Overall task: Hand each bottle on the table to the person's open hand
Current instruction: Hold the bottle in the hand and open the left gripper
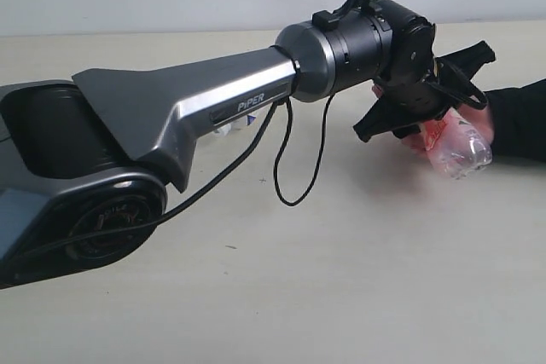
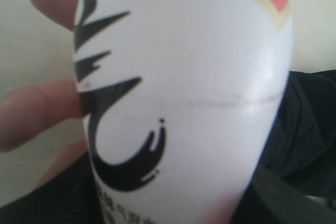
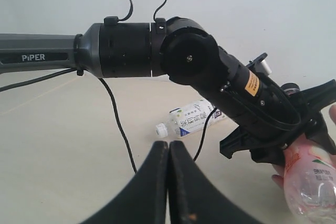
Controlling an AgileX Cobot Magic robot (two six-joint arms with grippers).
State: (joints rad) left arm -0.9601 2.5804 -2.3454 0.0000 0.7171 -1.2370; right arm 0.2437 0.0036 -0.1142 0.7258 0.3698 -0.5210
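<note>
So the pink-white bottle (image 1: 461, 149) sat at the right of the exterior frame, a bit above the middle, with its clear ribbed lower end sticking out toward the lower right. The left pincer (image 1: 431, 112) was clamped on its labelled part, one black finger on each side. The bottle was resting in the person's hand (image 1: 479, 121), which came in from the right edge out of a black sleeve (image 1: 520, 121). Couldn't see its cap anywhere, the pincer covered that end.

The left wrist view was basically all bottle: white label with a black brush-stroke swirl, some small black print and a patch of pinkish red along one edge. You could also see the person's fingers (image 2: 37, 111) curling in just beside the label, which the exterior shot mostly hid behind the pincer.

The right wrist view gave the most extra info. The right pincer (image 3: 168, 182) was fully shut with nothing in it, fingers pressed together, hanging above the counter (image 1: 341, 296). Behind it a white-capped bottle (image 3: 193, 119) lay on its side on the counter, white label with dark print, well apart from the hand. In the exterior frame the left arm (image 1: 213, 100) stretched across from the left and blocked nearly all of that bottle, only a scrap of white peeked out under it near the middle.

A black cable (image 1: 286, 185) hung in a loop below the arm
</note>
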